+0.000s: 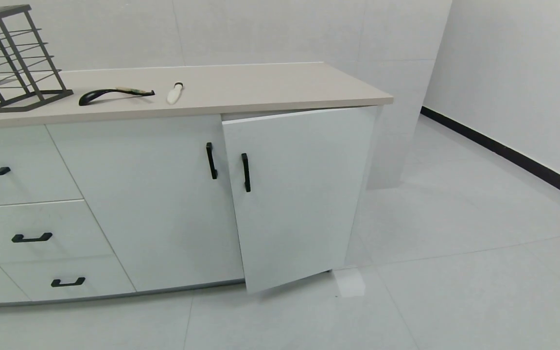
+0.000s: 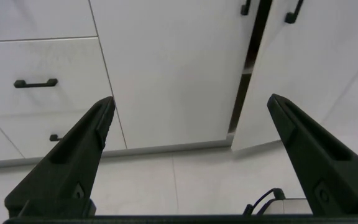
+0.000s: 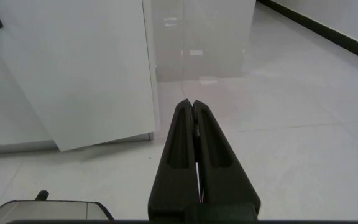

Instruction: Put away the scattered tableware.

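Upper left, matte counter (image 1: pixel 270 82): curved black ladle (image 1: pixel 111 92) lies left-right, bowl leftward; stubby white utensil (image 1: pixel 175 92) beside. Left gripper (image 2: pixel 188 118) spread wide, right gripper (image 3: pixel 194 124) pinched together.

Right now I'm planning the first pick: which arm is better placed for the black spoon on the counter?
Probably left: the black spoon lies toward the left of the counter, and the left fingers stand open; the right fingers are shut.

Black ladle (image 1: pixel 114 94), white utensil (image 1: pixel 175 93) — on countertop (image 1: pixel 285 87)
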Motion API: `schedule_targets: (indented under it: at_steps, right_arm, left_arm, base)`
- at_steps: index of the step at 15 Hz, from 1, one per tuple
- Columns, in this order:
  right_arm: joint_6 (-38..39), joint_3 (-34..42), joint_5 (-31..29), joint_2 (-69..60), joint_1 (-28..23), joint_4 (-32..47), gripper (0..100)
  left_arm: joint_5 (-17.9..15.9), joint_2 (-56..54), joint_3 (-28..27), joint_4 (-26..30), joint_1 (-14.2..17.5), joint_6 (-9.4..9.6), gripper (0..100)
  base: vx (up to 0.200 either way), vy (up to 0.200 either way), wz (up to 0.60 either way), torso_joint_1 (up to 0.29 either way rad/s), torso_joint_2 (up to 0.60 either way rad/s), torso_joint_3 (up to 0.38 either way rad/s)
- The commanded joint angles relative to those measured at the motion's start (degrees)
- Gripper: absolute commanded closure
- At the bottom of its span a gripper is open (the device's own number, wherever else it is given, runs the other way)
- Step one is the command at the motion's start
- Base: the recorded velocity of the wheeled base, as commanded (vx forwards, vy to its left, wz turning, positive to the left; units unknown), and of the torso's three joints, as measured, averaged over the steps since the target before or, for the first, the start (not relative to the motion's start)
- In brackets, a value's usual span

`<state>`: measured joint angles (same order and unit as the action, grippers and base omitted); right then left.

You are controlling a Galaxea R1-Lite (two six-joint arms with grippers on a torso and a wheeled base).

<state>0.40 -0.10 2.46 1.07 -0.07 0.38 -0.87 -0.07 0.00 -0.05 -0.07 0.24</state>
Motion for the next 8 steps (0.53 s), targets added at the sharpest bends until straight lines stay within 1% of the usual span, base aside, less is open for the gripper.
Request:
schedule_targets:
  at_steps: [1, 2, 5, 8]
  right_arm:
    - [0.0, 0.0, 0.0, -0.8, 0.2, 0.0, 100]
    - [0.0, 0.0, 0.0, -0.8, 0.2, 0.0, 100]
    - [-0.1, 0.0, 0.0, -0.8, 0.2, 0.0, 100]
    - [-0.1, 0.0, -0.1, -0.8, 0.2, 0.0, 100]
  left_arm:
    - [0.0, 0.1, 0.0, 0.0, 0.0, 0.02, 0]
    - [0.1, 0.1, 0.0, 0.0, 0.0, 0.02, 0]
    - [0.0, 0.1, 0.0, 0.0, 0.0, 0.11, 0]
    - [0.0, 0.1, 0.0, 0.0, 0.0, 0.11, 0]
  base:
    - [0.200, 0.000, 0.00, 0.002, 0.01, 0.002]
    - [0.200, 0.000, 0.00, -0.002, 0.00, 0.002]
    - [0.200, 0.200, 0.00, 0.004, 0.00, 0.001]
    - [0.000, 0.000, 0.60, 0.005, 0.01, 0.004]
